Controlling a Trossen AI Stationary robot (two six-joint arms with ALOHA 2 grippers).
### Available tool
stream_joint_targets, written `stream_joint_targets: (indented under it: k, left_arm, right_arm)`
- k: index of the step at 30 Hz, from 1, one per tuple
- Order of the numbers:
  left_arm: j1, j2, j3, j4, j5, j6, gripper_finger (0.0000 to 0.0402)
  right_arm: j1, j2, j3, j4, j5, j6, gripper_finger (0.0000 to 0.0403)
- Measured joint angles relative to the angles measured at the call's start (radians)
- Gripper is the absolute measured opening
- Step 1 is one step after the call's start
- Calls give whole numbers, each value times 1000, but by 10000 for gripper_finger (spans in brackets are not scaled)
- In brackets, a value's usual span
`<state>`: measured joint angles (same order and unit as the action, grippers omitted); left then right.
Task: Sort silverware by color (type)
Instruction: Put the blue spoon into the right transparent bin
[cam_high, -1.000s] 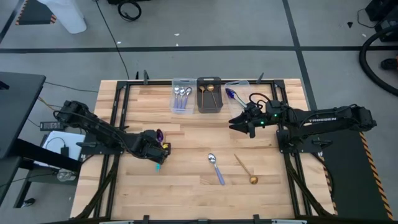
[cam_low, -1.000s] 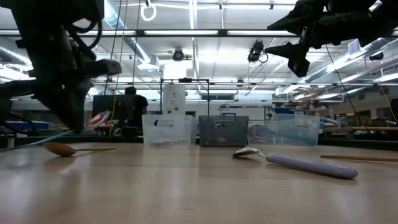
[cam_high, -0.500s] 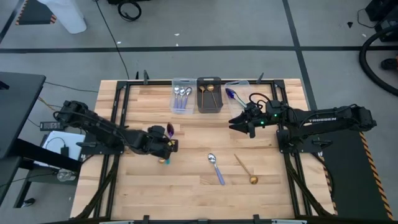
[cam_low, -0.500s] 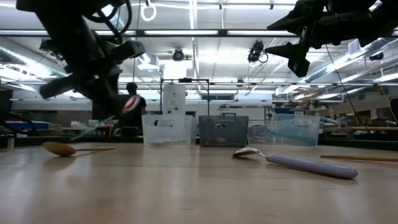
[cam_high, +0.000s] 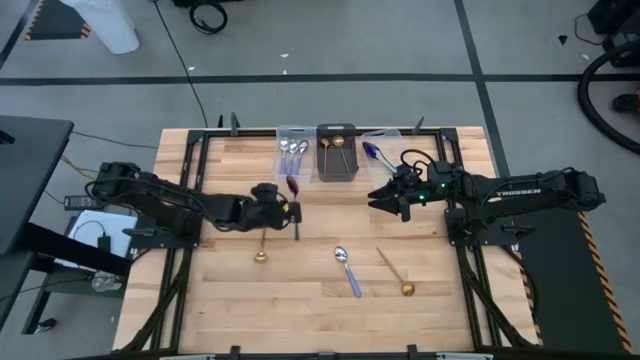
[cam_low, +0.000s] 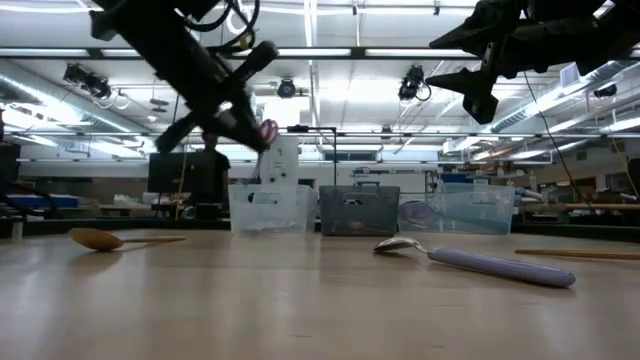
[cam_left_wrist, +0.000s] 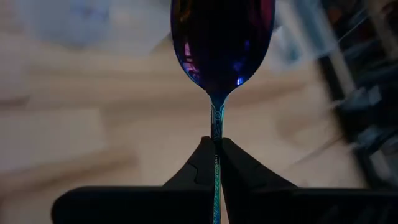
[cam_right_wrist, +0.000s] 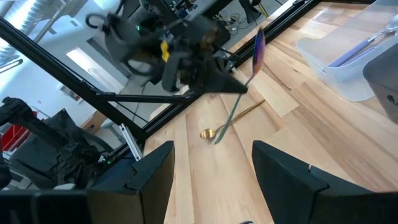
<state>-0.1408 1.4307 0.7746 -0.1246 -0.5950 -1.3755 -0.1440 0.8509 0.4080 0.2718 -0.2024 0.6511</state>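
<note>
My left gripper (cam_high: 287, 210) hangs over the table's middle left, shut on a blue-purple rainbow spoon (cam_left_wrist: 222, 43). The spoon's bowl (cam_high: 293, 187) points toward the far bins. A gold spoon (cam_high: 260, 250) lies flat on the wood near that gripper. A silver spoon with a lilac handle (cam_high: 347, 270) and another gold spoon (cam_high: 395, 272) lie near the table's middle. My right gripper (cam_high: 384, 201) hovers open in front of the right bin with nothing between its fingers. My left gripper pinches the rainbow spoon's thin handle just behind the bowl (cam_left_wrist: 216, 138) between its two fingertips (cam_left_wrist: 200, 163). The handle runs back along the fingers, and its tail (cam_high: 297, 234) sticks out toward the near edge. The spoon is lifted clear, slanting, bowl uppermost (cam_right_wrist: 258, 45).
Three small bins stand in a row at the far edge: a clear one with silver spoons (cam_high: 292, 152), a dark one with gold spoons (cam_high: 336, 152) and a clear one with a blue spoon (cam_high: 378, 148). Bare wood lies along the near edge.
My left gripper has carried the rainbow spoon up and toward the table's right and far edge, closer to the bins. It has tipped up from pointing steeply down, so the spoon's bowl now leads. The gold spoon beneath it has stayed on the table.
</note>
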Motion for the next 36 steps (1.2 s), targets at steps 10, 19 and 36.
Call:
stream_joint_targets:
  k: [10,19,36]
  left_arm:
    - [88,3,0,382,-37,209,15]
    - [123,4,14,536,-40,276,15]
    - [147,336,493,391,-44,404,13]
  right_arm:
    - [0,0,0,0,0,-8,225]
    - [0,0,0,-15,56,-57,225]
    - [3,1,0,-90,191,-149,217]
